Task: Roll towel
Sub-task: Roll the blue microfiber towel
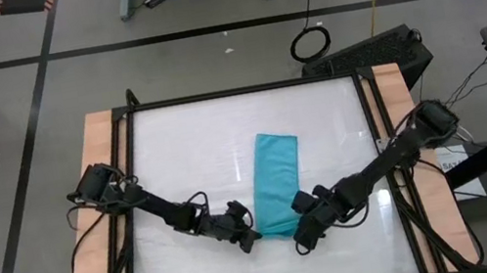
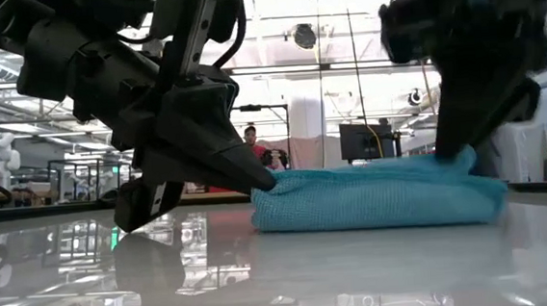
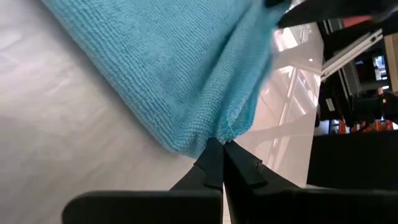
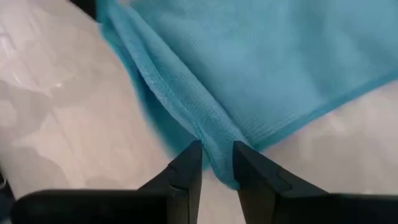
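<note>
the left hand (image 3: 222,148) is clenched on one near corner of the towel (image 1: 276,183), its two dark fingers (image 3: 210,163) pressed together with the cloth's hem pinched at their tips. the right hand (image 4: 217,154) is set at the other near corner; its fingers (image 4: 186,163) stand a little apart, with a fold of the hemmed edge lying between them, and whether that fold is truly gripped cannot be told. in the high view both hands are seen low on the glossy white worktop (image 1: 187,156), the left hand (image 1: 248,236) at the towel's near left corner and the right hand (image 1: 302,239) at its near right corner, the two arms reaching inward from the worktop's sides.

the towel is a plain turquoise-blue cloth with a fine woven texture and a stitched hem. it is laid as a long narrow strip near the middle of the worktop, slightly tilted, its far end flat. in the low view the near end (image 2: 378,196) is seen bunched into a low, soft, doubled-over mound resting on the worktop between the two hands. wooden rails (image 1: 98,141) are seen along the worktop's sides.
</note>
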You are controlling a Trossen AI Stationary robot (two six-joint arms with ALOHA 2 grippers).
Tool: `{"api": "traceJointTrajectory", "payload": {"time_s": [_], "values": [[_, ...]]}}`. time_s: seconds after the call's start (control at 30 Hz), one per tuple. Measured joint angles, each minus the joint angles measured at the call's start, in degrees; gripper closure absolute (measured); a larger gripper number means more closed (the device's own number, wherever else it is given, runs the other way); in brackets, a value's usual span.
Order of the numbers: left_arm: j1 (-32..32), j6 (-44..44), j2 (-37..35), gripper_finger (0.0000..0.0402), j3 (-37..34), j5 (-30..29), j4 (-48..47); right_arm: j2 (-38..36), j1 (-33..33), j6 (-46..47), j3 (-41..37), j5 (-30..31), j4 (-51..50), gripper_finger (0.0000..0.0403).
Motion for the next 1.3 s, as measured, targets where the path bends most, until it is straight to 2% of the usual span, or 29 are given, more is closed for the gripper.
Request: {"api": "traceJointTrajectory", "payload": {"time_s": [0.27, 0.4, 0.5, 0.63, 0.87, 0.97, 1.03, 1.17, 1.3], "values": [[0.74, -1.67, 0.07, 0.0402, -0.05, -0.14, -0.68, -6.36, 5.28, -22.29, 0.00, 10.32, -1.47, 0.0321], [1.14, -1.65, 0.09, 0.0402, -0.09, -0.16, -0.67, -5.82, 8.19, -28.79, 0.00, 10.62, -1.34, 0.0321], [1.20, 2.01, 0.15, 0.0402, -0.15, -0.31, 1.73, -4.41, 9.28, -29.67, 0.00, 11.84, -1.07, 0.0321], [1.20, 9.22, 0.40, 0.0402, -0.26, 0.25, 5.32, -3.80, 10.05, -27.41, 0.00, 18.59, -1.56, 0.0309], [0.53, 19.63, 0.44, 0.0402, -0.26, 7.09, 4.47, -3.75, 9.70, -16.47, 0.01, 24.15, -10.05, 0.0280], [-0.20, 24.92, 0.39, 0.0402, -0.20, 9.30, 2.78, -3.76, 7.92, -13.37, -1.93, 23.37, -9.33, 0.0285], [-0.55, 27.63, 0.37, 0.0402, -0.17, 10.11, 1.81, -3.69, 6.66, -14.46, -4.03, 21.08, -4.26, 0.0289], [-0.72, 30.31, 0.28, 0.0402, -0.15, 10.79, 0.46, -3.69, 5.59, -24.84, -7.79, 11.91, 14.65, 0.0293], [-0.70, 31.70, 0.28, 0.0402, -0.15, 10.79, 0.31, -3.69, 6.55, -33.77, -8.31, 11.75, 21.44, 0.0293]]}}
